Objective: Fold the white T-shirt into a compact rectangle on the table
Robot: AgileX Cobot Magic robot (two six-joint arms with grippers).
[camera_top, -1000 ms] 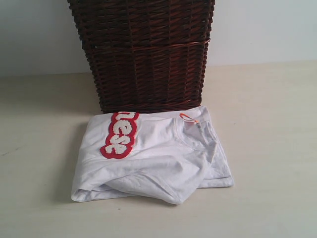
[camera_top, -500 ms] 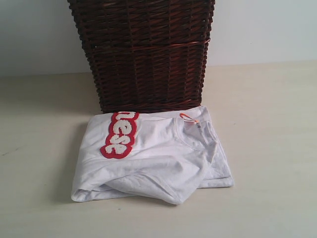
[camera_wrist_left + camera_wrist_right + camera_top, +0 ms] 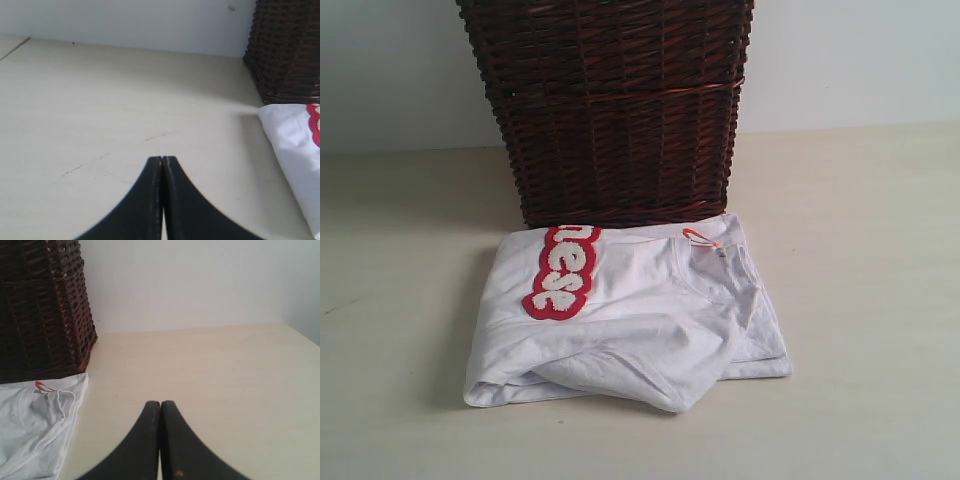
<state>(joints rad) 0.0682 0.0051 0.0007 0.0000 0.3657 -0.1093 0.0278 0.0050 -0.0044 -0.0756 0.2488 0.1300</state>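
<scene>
The white T-shirt [image 3: 640, 315] lies folded into a rough rectangle on the table [image 3: 860, 300], right in front of the wicker basket. Its red-outlined lettering [image 3: 563, 270] runs along the left part of the fold and the orange neck tag [image 3: 700, 238] shows at the back right. Neither arm appears in the exterior view. My left gripper [image 3: 162, 159] is shut and empty over bare table, with the T-shirt's edge [image 3: 295, 145] off to one side. My right gripper [image 3: 160, 403] is shut and empty too, apart from the T-shirt's collar side [image 3: 35, 425].
A tall dark brown wicker basket [image 3: 610, 110] stands at the back, touching the shirt's far edge; it also shows as a dark basket corner [image 3: 287, 50] and basket wall [image 3: 42, 310]. A pale wall runs behind the table.
</scene>
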